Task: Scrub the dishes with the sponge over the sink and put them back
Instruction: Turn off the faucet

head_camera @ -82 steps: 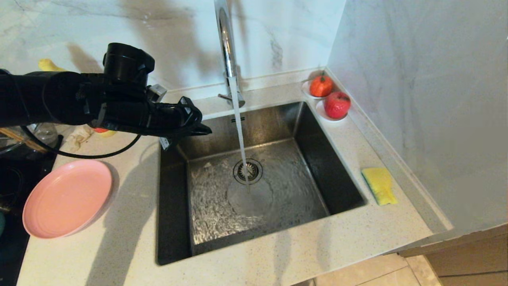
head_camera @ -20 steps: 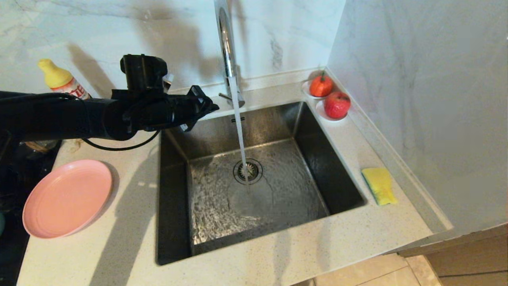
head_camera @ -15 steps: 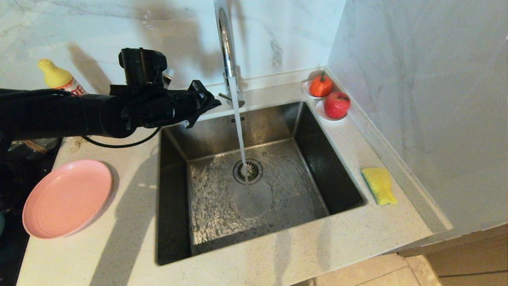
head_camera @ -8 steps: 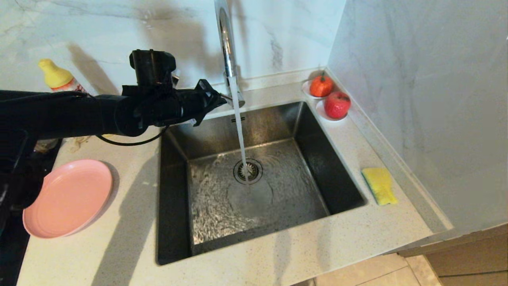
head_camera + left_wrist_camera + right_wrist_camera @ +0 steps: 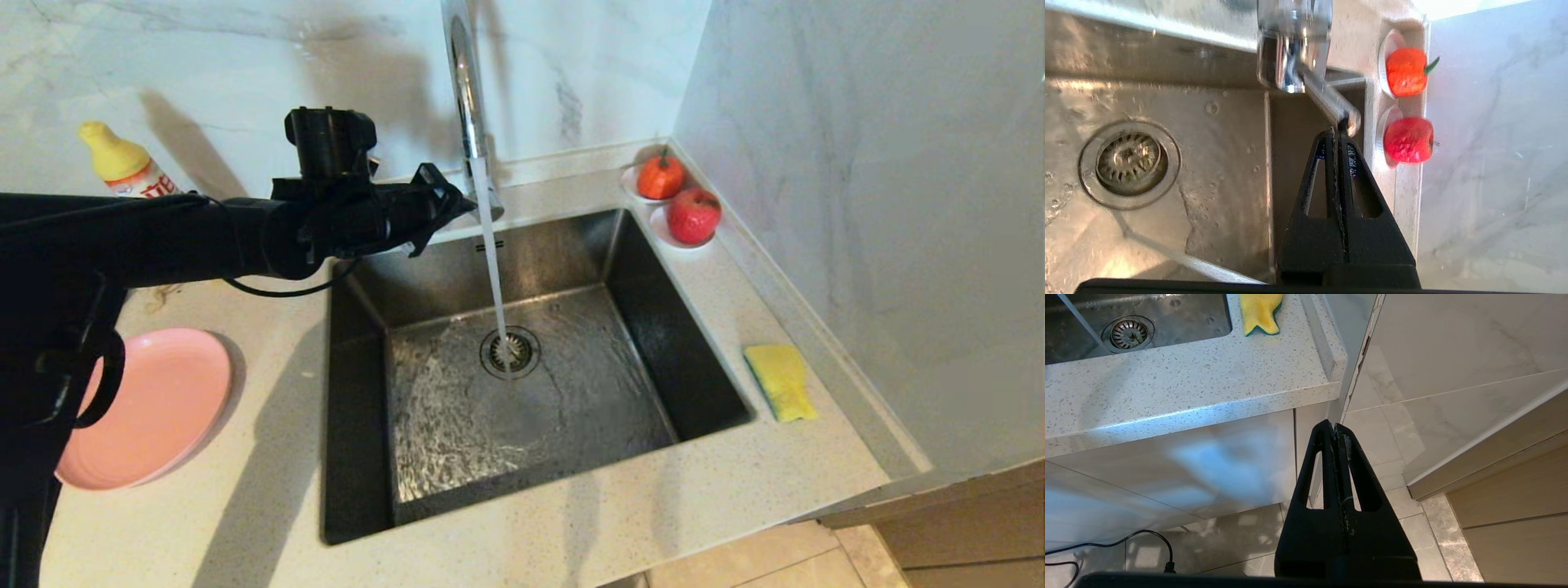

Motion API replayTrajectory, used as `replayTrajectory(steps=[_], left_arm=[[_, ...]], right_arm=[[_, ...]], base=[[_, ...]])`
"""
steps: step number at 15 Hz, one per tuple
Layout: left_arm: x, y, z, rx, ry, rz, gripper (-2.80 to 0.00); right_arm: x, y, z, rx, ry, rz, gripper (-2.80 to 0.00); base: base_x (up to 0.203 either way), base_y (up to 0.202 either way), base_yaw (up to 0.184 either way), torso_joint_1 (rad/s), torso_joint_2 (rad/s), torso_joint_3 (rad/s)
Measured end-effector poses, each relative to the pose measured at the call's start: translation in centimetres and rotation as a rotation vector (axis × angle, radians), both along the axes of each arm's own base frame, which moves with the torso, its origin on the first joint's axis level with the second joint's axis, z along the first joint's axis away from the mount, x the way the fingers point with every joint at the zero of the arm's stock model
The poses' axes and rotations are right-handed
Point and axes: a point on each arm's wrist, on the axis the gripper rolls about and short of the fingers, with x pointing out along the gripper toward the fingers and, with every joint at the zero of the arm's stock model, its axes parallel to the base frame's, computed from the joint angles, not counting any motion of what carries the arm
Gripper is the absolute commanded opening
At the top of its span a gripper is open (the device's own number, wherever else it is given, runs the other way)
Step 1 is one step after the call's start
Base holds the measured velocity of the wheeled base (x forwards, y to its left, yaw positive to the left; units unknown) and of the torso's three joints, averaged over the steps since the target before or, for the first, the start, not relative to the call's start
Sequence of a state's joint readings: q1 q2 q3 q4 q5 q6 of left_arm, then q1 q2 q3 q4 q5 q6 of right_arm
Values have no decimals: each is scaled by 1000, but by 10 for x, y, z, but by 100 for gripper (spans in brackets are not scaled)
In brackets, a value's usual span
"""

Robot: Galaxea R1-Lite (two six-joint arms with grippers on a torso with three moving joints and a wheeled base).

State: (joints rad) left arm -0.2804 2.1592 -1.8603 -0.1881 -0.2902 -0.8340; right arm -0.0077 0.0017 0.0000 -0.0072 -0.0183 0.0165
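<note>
The steel sink (image 5: pixel 629 269) takes a stream of water (image 5: pixel 494 269) from the chrome faucet (image 5: pixel 464 90). My left gripper (image 5: pixel 464 204) reaches level across the sink's back left corner. It is shut and empty, its tips (image 5: pixel 1336 132) right at the end of the faucet's lever (image 5: pixel 1331 102); contact cannot be told. A pink plate (image 5: pixel 171 400) lies on the counter left of the sink, partly behind my left arm. The yellow sponge (image 5: pixel 780 380) lies on the counter right of the sink (image 5: pixel 1260 310). My right gripper (image 5: pixel 1334 426) hangs shut and empty above counter height, out past the counter's front edge.
Two red fruits on white saucers (image 5: pixel 661 175) (image 5: pixel 694 214) stand at the sink's back right corner. A yellow-capped bottle (image 5: pixel 122 167) stands by the back wall on the left. A marble wall closes off the right side. The drain (image 5: pixel 510 351) sits mid-basin.
My left gripper has moved right along the sink's back edge, up to the faucet's lever, staying shut. The arm now covers the plate's left edge. Water keeps running.
</note>
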Motion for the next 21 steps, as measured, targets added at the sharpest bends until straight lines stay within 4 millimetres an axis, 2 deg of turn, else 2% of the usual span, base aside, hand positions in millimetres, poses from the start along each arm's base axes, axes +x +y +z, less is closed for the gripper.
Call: replayTrajectory(steps=[4,11,21], left_arm=[[7,0,3,-4,-23,23,-280],[16,-1,-4,-7,-48,43,-280],[29,13,-9,-12,-126,132,-280]], right_arm=[[0,0,0,0,0,0,-280],[0,0,0,0,0,0,-280],[0,0,0,0,0,0,-280]], base=[[0,0,0,0,0,0],[0,0,0,0,0,0],[0,0,0,0,0,0]])
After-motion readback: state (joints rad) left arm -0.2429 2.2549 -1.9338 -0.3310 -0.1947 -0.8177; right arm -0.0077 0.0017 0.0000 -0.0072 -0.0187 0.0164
